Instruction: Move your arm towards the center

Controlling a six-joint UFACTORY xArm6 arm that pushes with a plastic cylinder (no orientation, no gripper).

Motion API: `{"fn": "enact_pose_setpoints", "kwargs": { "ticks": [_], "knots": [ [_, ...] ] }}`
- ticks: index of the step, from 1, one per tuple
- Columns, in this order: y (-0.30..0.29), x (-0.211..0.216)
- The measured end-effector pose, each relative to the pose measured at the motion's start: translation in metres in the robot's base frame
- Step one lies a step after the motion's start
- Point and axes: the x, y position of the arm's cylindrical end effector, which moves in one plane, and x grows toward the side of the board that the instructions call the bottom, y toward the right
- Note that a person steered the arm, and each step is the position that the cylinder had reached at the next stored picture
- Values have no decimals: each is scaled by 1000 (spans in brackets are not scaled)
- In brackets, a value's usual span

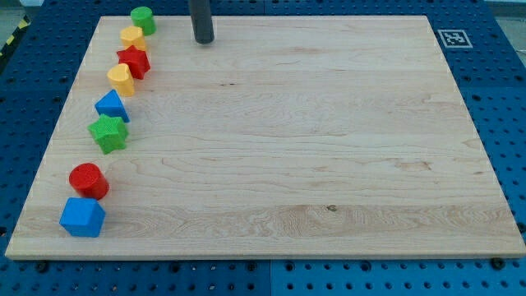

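Observation:
My tip (204, 39) stands on the wooden board (312, 140) near its top edge, left of the middle. It touches no block. A row of blocks runs down the view's left side: a green cylinder (143, 19), a yellow block (133, 37), a red star (133, 62), a yellow heart-like block (122, 79), a blue block (111, 106), a green star (108, 132), a red cylinder (88, 181) and a blue block (82, 217). The green cylinder and the yellow block lie closest to the tip, to its left.
A black and white marker tag (453, 38) sits at the board's top right corner. Blue perforated table (501, 90) surrounds the board.

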Motion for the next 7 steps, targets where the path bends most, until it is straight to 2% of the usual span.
{"fn": "enact_pose_setpoints", "kwargs": {
  "ticks": [2, 3, 4, 7],
  "knots": [
    [0, 12],
    [-9, 38],
    [-42, 44],
    [-51, 46]
  ]
}}
